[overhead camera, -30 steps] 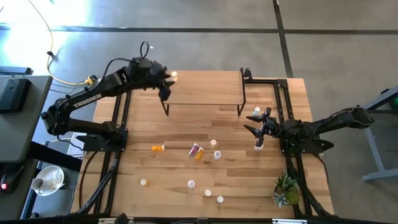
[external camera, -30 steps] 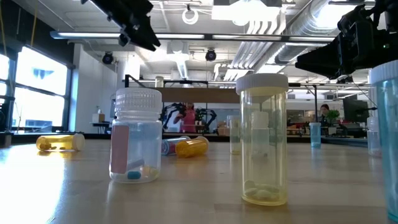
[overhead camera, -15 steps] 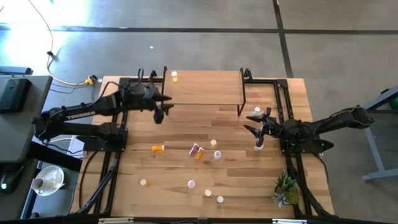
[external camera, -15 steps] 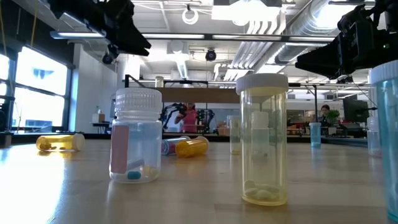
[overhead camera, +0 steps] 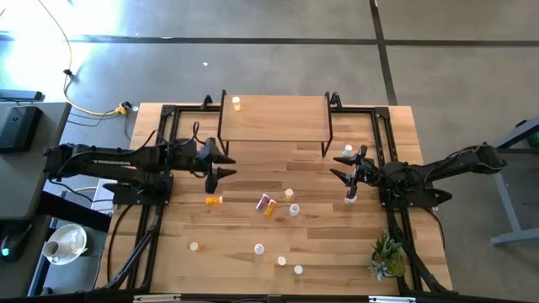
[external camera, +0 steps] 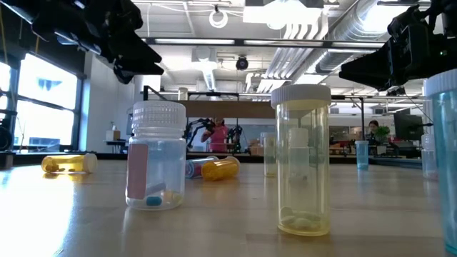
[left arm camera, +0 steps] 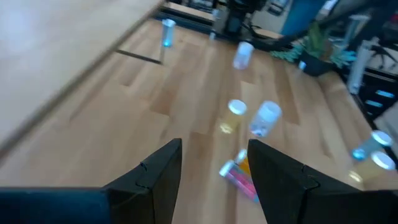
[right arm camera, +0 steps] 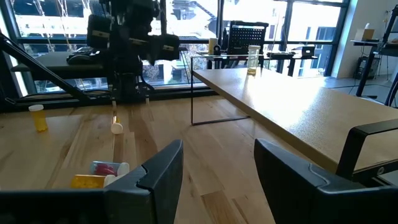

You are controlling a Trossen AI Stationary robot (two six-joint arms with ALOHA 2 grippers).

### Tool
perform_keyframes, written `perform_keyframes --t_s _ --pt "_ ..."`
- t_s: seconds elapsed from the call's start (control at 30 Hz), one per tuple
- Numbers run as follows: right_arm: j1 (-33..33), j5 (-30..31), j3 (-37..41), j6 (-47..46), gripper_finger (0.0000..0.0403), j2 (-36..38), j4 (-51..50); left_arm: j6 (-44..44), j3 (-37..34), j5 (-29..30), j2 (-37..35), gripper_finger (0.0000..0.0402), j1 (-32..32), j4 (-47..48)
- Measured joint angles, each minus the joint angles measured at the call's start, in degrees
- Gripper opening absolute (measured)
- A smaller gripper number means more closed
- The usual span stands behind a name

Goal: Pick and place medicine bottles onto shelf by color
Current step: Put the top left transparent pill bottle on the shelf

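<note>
Presently, hazards first. Left gripper, fingers apart and empty, hangs over the bench at 9 o'clock, just above the lying orange bottle. That bottle lies on its side and would likely roll if the fingers close off-centre. The pink bottle and the amber bottle lie touching at mid-bench; a grasp on one could well drag or knock the other. Upright bottles are light and narrow and may tip at a glancing touch. Right gripper, fingers apart and holding nothing, waits at 3 o'clock with a white-capped bottle just beside it; a swing of that arm might topple it.

Item: medicine bottles. Small cylinders, white caps, bodies orange, amber, pink or clear. One, the placed bottle, stands on the shelf near its 11 o'clock corner. The rest are on the bench: three near the middle, two uprights beside them, four scattered toward 6 o'clock. In the low view, a clear bottle shows a pink label and a few pills; a yellowish one shows pills at its bottom.

Item: shelf. Light-wood board on thin black legs, at 12 o'clock.
</note>
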State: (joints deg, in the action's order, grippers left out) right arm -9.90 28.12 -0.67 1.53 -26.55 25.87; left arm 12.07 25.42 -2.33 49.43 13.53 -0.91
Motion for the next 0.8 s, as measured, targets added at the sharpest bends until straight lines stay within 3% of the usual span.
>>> perform_keyframes --t_s 0.33,0.8 --pt "-0.02 0.0 0.0 -0.28 0.0189 -0.01 0.02 0.81 -3.4 0.63 0.0 0.0173 -4.14 -6.64" --pt "0.02 2.86 0.01 -11.14 0.0189 0.0 0.08 -3.17 -3.42 1.94 0.0 0.0172 -4.18 -6.82"
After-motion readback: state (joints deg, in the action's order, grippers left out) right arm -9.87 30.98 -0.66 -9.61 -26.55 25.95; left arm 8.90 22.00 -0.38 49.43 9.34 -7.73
